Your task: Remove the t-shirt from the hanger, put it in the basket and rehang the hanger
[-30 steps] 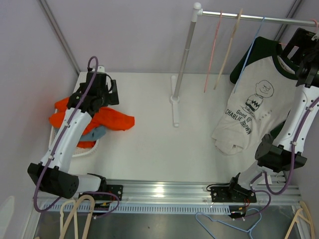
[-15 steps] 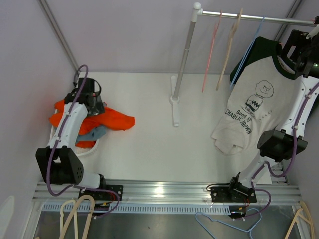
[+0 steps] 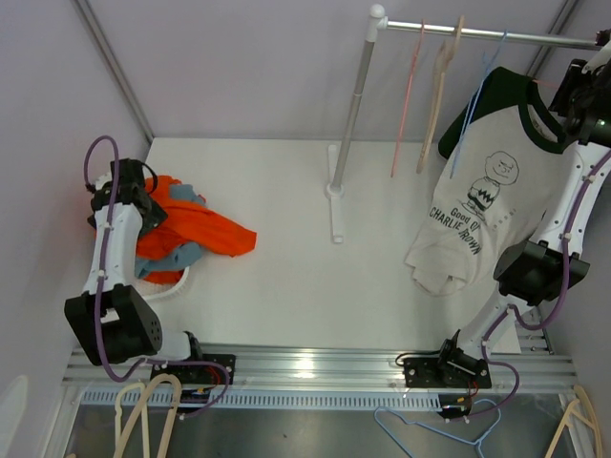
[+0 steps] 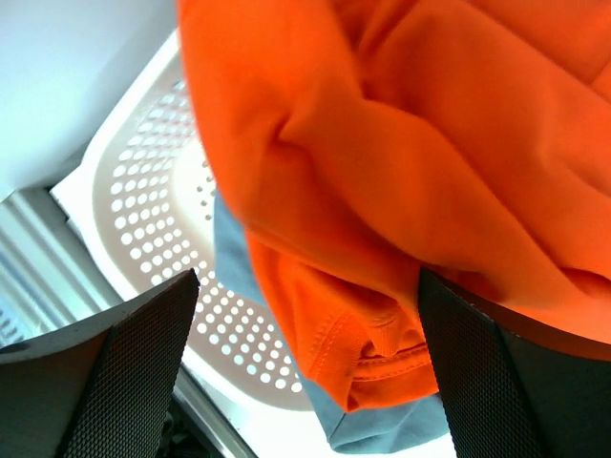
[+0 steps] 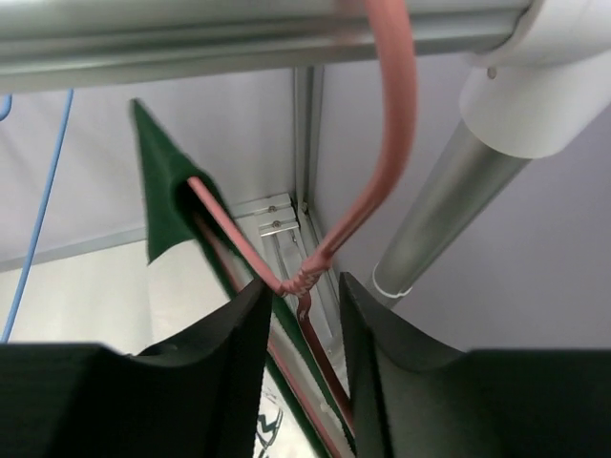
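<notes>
T-shirt (image 3: 487, 210) hangs on the pink hanger (image 5: 387, 172), just below the right gripper (image 5: 304, 286), whose jaws stand narrowly apart astride the hanger's twisted neck (its hook sits over the rail (image 5: 239, 29)). The left gripper (image 4: 305, 277) is spread wide, with an orange garment (image 4: 430, 143) and a perforated basket (image 4: 143, 191) beneath it.

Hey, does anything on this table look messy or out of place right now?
Yes. At the left, the orange garment spills over the white basket's rim onto the table instead of lying inside. Loose hangers also lie below the table's near edge.
</notes>
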